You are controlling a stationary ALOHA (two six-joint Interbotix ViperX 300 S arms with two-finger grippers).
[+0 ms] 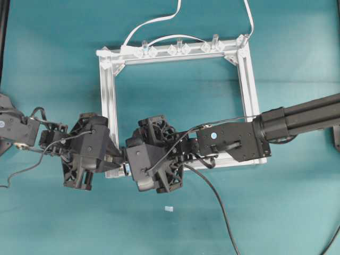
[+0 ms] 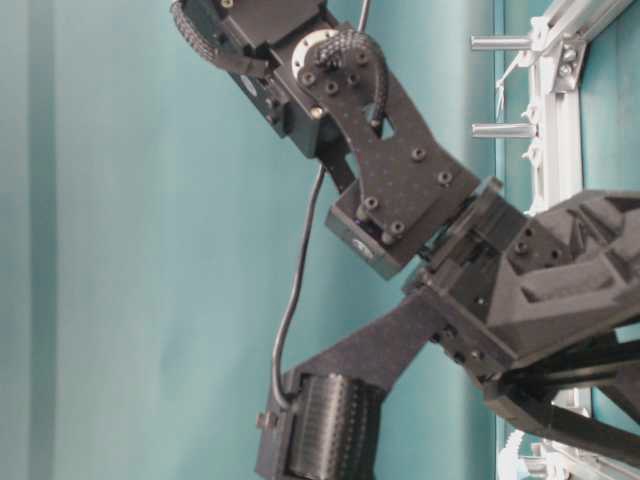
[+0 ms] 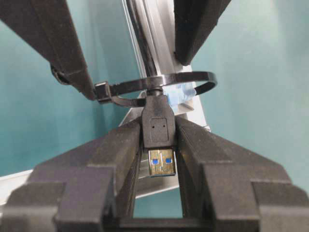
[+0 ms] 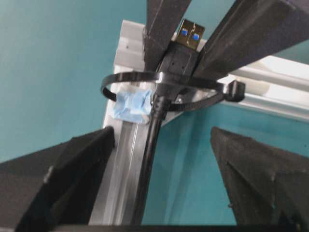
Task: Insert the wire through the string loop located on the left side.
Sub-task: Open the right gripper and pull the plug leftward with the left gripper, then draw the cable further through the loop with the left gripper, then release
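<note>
Gripping the wire (image 3: 158,126) — plug through the string loop (image 3: 159,87) — left hand (image 3: 157,145); right hand (image 4: 161,159) spread.

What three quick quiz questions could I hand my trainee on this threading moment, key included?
1. True or false: the plug of the wire has already passed through the string loop.
2. Which gripper is clamped on the plug? A) left gripper B) right gripper C) neither
3. Fill in: the light-blue tag at the loop's base sits on the aluminium ____.

Key:
1. True. In the left wrist view the plug is on the near side of the loop and the cable runs on behind it.
2. A. Its fingers press both sides of the plug; the right gripper's jaws stand wide apart around the cable, touching nothing.
3. frame.
</note>
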